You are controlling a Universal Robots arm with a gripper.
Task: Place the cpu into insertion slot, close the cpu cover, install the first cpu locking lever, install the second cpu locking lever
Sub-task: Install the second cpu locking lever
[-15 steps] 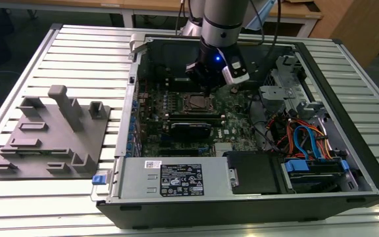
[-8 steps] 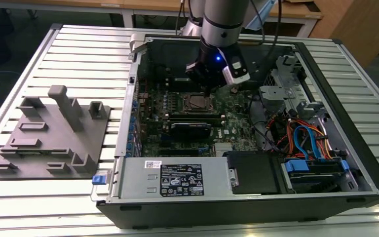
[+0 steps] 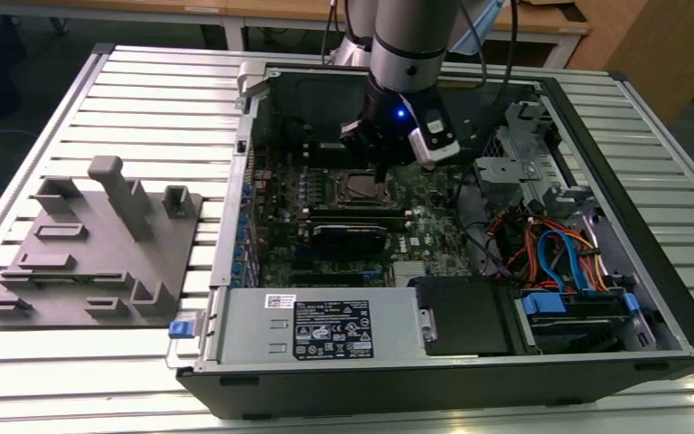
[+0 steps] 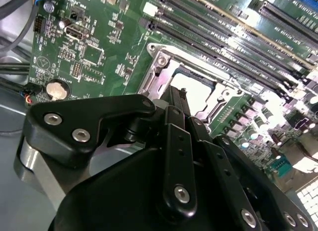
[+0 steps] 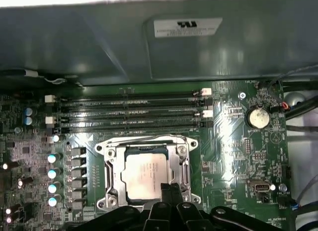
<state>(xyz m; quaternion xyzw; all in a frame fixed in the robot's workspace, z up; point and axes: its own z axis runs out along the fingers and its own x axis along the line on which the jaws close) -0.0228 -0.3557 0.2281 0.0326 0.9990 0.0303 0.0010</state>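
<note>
1. My hand [image 5: 166, 189] is clenched, its fingertips pressed together with nothing between them; in both wrist views the black fingers [image 4: 175, 112] meet at a point.
2. The fingertips sit at the near edge of the slot [image 5: 149, 172], right at the rim of the cover [image 5: 183, 164]. I cannot tell whether they touch the metal.
3. The cpu [image 5: 145, 174] lies flat in the slot just beyond my fingertips, its dull silver top facing up.
4. The cover is down around the cpu, its silvery frame bordering the chip on all sides; in the second wrist view the cover [image 4: 159, 72] gleams just past my fingers, with the cpu [image 4: 195, 92] showing through its window.
5. Whether the locking levers are latched I cannot tell.
6. Beyond the slot from my hand run the long black memory slots [image 5: 129, 112], side by side on the green board [image 5: 228, 156].
7. A round coin battery [image 5: 258, 117] sits on the board well off to one side of my hand.
8. In the exterior view my hand [image 3: 378, 163] hangs inside the open computer case [image 3: 636, 271], over the slot [image 3: 356, 187].
9. The case lies on the slatted counter [image 3: 142, 90]; a grey fixture plate [image 3: 82, 249] rests well apart from my hand, at the exterior view's left.
</note>
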